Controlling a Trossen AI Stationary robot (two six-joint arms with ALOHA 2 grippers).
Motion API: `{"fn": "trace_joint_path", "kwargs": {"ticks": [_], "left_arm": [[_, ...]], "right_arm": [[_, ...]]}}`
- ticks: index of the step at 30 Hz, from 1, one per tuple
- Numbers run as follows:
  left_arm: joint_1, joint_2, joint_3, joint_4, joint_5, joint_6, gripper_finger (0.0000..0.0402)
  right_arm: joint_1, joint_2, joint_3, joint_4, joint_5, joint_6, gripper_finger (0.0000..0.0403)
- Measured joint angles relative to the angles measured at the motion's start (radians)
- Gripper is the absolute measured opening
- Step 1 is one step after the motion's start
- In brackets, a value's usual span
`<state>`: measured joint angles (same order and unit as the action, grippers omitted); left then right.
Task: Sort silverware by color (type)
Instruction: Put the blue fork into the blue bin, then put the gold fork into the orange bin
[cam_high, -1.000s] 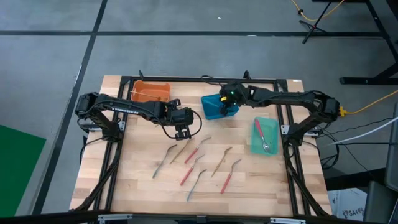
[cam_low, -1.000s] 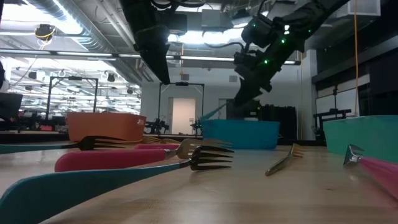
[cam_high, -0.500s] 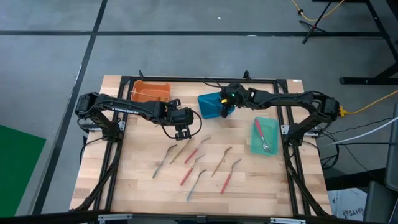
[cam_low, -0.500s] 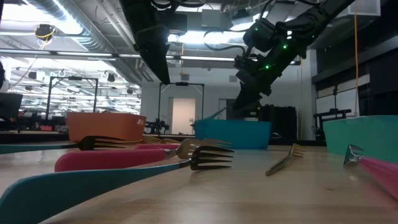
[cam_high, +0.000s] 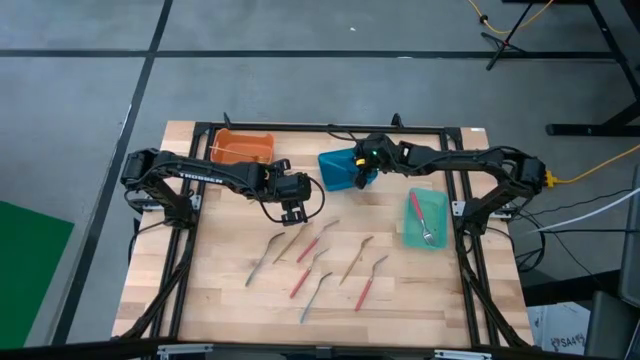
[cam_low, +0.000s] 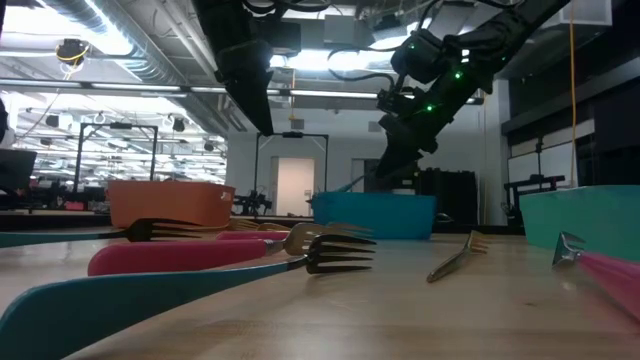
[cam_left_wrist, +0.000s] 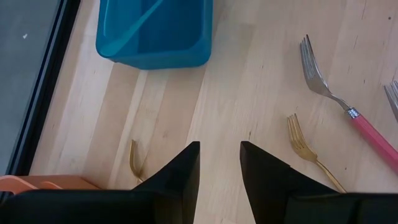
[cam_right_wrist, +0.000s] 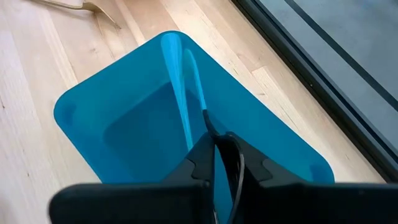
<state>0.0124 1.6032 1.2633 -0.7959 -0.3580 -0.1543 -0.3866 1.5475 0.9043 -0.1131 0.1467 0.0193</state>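
Below my right gripper (cam_right_wrist: 214, 163), jaws pinching narrowly a blue-handled utensil (cam_right_wrist: 186, 81) over the blue bin (cam_right_wrist: 99, 118) (release step); next, open fully and withdraw.

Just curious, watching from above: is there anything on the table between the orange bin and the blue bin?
In the high view, only bare wood lies between the orange bin and the blue bin; the loose forks lie nearer the front.
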Motion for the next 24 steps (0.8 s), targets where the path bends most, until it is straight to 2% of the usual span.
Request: {"fn": "trace_joint_path", "kwargs": {"ticks": [3, 13, 24], "left_arm": [[0.0, 0.0, 0.0, 0.0, 0.0, 0.0, 0.0108], [0.0, 0.0, 0.0, 0.0, 0.0, 0.0, 0.0108], [0.0, 0.0, 0.0, 0.0, 0.0, 0.0, 0.0108]], "right_arm": [[0.0, 0.0, 0.0, 0.0, 0.0, 0.0, 0.0039], [0.0, 0.0, 0.0, 0.0, 0.001, 0.0, 0.0129], [0.0, -0.009, 0.02, -0.044, 0.002, -0.056, 0.0139]]}}
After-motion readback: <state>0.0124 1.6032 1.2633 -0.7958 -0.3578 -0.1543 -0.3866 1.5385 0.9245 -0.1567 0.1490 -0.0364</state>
